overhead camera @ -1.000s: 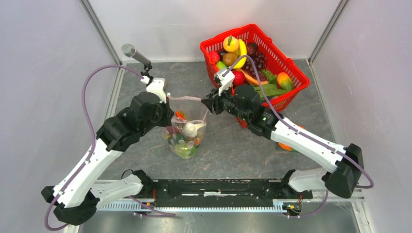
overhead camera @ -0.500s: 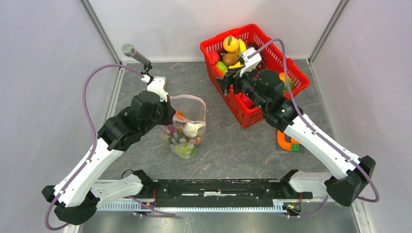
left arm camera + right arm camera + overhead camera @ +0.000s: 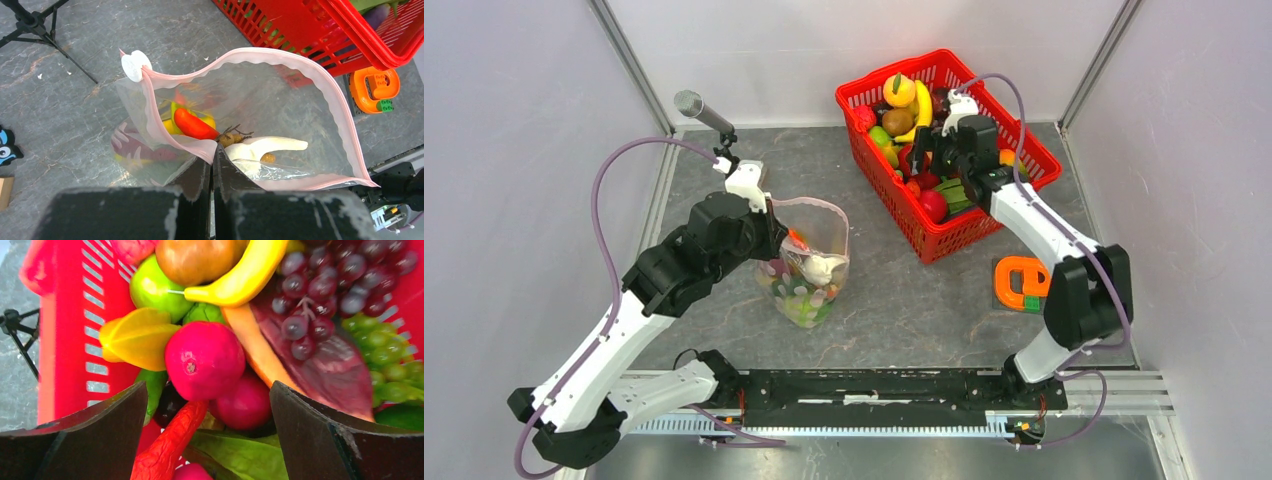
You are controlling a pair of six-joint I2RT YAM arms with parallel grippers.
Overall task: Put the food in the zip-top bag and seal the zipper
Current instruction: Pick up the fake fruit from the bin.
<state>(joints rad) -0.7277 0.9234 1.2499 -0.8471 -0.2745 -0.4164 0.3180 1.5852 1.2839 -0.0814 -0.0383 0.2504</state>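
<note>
Nearest us, at 6 o'clock on the surface [image 3: 894,310] (we read the overhead view with 12 at the far wall), the two arm bases sit on their rail [image 3: 874,385].

At about 9 o'clock the bag [image 3: 809,270] stands upright with its mouth gaping. The left hand [image 3: 212,165] is closed tight on the zipper [image 3: 320,85], pinching the pink strip at the near rim of the mouth. The far side of the strip bows away in a wide loop. A white slider [image 3: 134,65] sits at the strip's 10 o'clock end in the wrist view. Food [image 3: 804,290] lies in the bottom of the bag. We make out a red pepper [image 3: 195,125] over something yellow, and a white piece [image 3: 265,146] beside it (the rest blurs behind the plastic).

At 4 o'clock an orange toy [image 3: 1019,283] lies flat, well apart from the bag and near the basket [image 3: 944,235].

That basket sits at 1 o'clock, heaped with more food. The right hand [image 3: 207,390] hangs over it with its fingers spread wide and nothing in its grasp. In its own view a red fruit [image 3: 205,360] lies below, between the fingers. From that fruit a starfruit [image 3: 135,337] is at 9 o'clock, a banana [image 3: 240,275] at 12, purple grapes [image 3: 320,295] at 2 and a chili [image 3: 170,445] at 7. We cannot tell whether the fingers touch anything.

At 11 o'clock, by the far edge, stands a microphone [image 3: 702,108].
</note>
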